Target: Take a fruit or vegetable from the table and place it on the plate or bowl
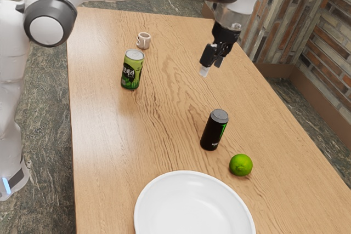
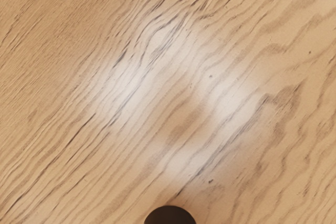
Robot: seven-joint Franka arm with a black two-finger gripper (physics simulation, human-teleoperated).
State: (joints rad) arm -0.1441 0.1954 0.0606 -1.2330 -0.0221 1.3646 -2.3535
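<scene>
A wooden table (image 1: 164,113) with strong, wavy grain runs away from the camera, standing on a dark, mottled stone floor (image 1: 46,163). A wall (image 1: 323,20) of brick and weathered planks closes the room at the exterior view's right. The white arm (image 1: 49,20) comes in from the upper left and arches over the table's far half.

A broad white plate (image 1: 192,206) sits at the near edge of the table, with nothing on it. A green can (image 1: 131,69) stands upright on the far left part of the table. A black can (image 1: 214,130) stands upright closer in, just beyond the plate. A small beige cup (image 1: 143,40) sits behind the green can, and its inside cannot be made out.

The lime (image 1: 241,165) lies on the bare wood just beside the plate's right rim and just in front of the black can, touching neither. The gripper (image 1: 210,68) hangs above the table, well apart from the lime, with the black can between the two. Its fingers stand a little apart and hold nothing.

From the wrist, sunlit table grain (image 2: 157,87) lies under the hand, and a dark rounded shape (image 2: 169,216) that cannot be identified cuts into it.
</scene>
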